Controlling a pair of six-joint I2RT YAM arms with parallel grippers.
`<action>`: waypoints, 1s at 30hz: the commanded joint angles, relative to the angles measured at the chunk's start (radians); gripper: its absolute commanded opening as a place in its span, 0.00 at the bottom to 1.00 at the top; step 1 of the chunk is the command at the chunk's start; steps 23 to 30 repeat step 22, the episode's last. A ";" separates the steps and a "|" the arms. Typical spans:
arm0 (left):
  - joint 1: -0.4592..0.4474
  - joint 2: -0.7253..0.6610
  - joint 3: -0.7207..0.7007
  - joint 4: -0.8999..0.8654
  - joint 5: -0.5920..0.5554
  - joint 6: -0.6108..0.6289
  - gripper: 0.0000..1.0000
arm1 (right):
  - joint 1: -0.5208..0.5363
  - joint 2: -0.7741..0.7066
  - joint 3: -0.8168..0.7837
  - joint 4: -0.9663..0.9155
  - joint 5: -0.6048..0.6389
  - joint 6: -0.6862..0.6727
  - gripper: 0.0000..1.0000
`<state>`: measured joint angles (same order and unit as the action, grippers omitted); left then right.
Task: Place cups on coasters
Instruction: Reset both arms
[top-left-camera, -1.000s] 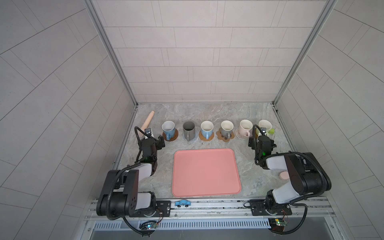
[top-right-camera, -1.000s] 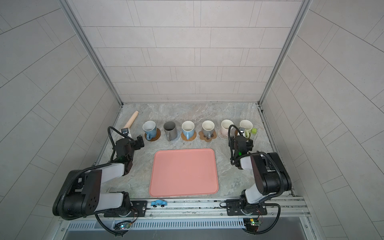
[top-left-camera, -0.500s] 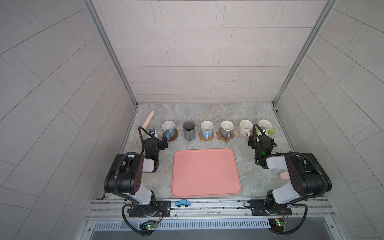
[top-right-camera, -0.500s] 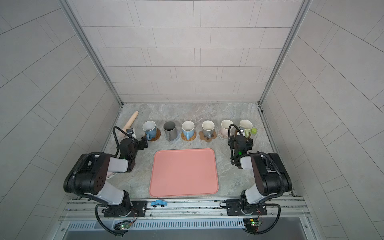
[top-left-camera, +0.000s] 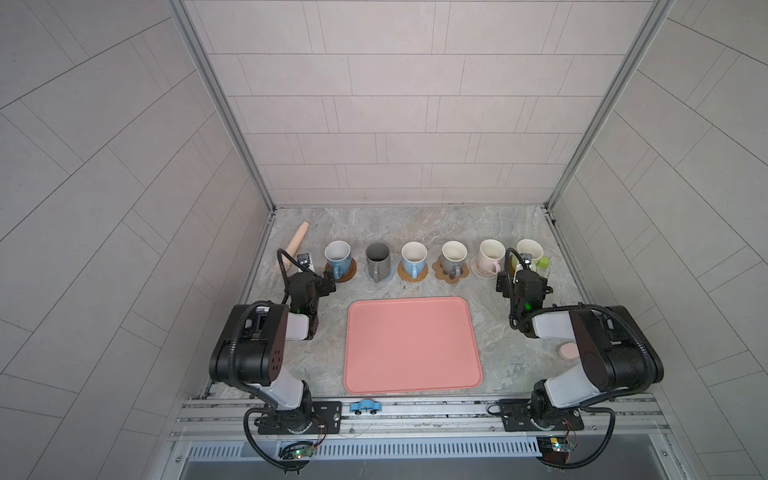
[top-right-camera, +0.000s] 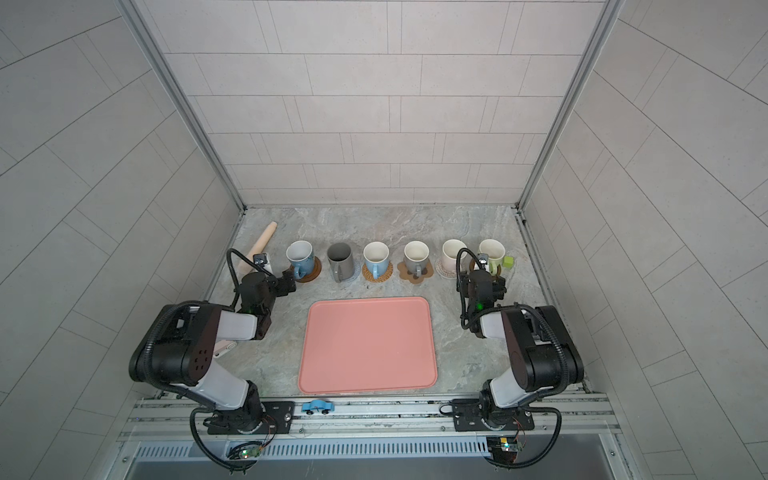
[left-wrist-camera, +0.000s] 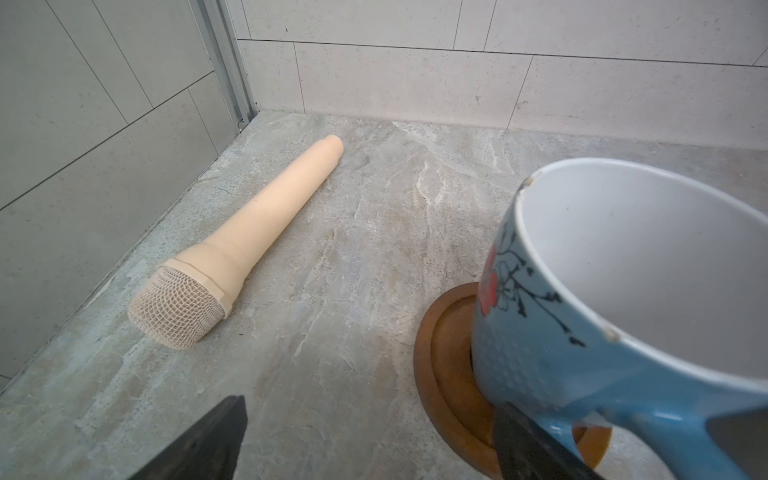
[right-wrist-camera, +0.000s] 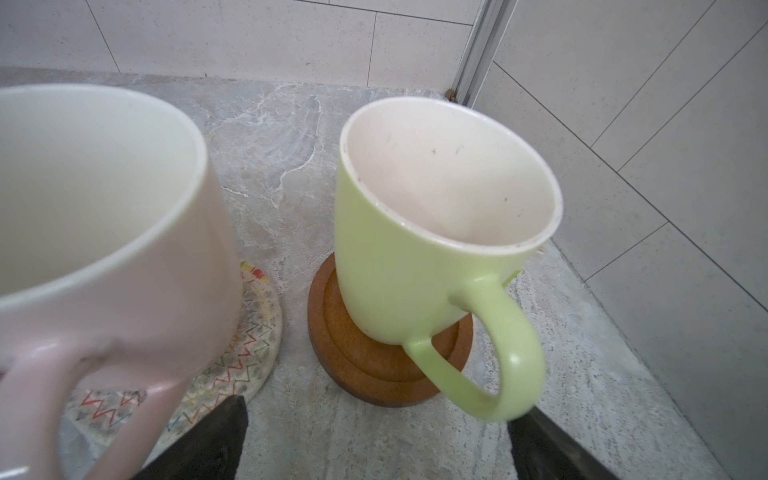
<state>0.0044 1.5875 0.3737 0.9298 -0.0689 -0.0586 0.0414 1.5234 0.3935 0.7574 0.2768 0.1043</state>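
Six cups stand in a row on coasters in both top views: blue-handled cup (top-left-camera: 337, 255) on a wooden disc (top-left-camera: 349, 274), dark grey cup (top-left-camera: 377, 261), light blue cup (top-left-camera: 413, 258) on rattan (top-left-camera: 423, 274), grey cup (top-left-camera: 453, 257) on the paw mat (top-left-camera: 439, 272), pink cup (top-left-camera: 490, 254), green cup (top-left-camera: 531, 249). My left gripper (left-wrist-camera: 370, 415) is open, one finger beside the blue cup's (left-wrist-camera: 602, 291) handle over its disc (left-wrist-camera: 440, 365). My right gripper (right-wrist-camera: 380, 411) is open in front of the green cup (right-wrist-camera: 415, 232) on its wooden disc (right-wrist-camera: 374, 374). The pink cup (right-wrist-camera: 104, 208) stands on a cream woven mat (right-wrist-camera: 245, 353).
A large pink tray (top-left-camera: 411, 345) lies between the arms. A beige microphone (left-wrist-camera: 249, 232) lies by the left wall. A green block (top-left-camera: 542, 262) sits past the green cup, a small pink disc (top-left-camera: 566, 351) beside the right arm, a toy car (top-left-camera: 365, 407) on the front rail.
My left arm has folded up and its gripper has shifted slightly right, towards the blue-handled cup. The right arm and all cups have stayed put.
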 joint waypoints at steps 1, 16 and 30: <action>0.003 0.003 0.013 0.013 0.007 0.013 1.00 | 0.007 -0.021 0.013 0.000 0.012 -0.005 0.99; 0.003 0.002 0.013 0.015 0.018 0.017 1.00 | 0.009 -0.019 0.019 -0.005 0.014 -0.005 1.00; 0.002 0.002 0.013 0.015 0.018 0.016 1.00 | 0.024 -0.017 0.021 -0.009 0.043 -0.012 0.99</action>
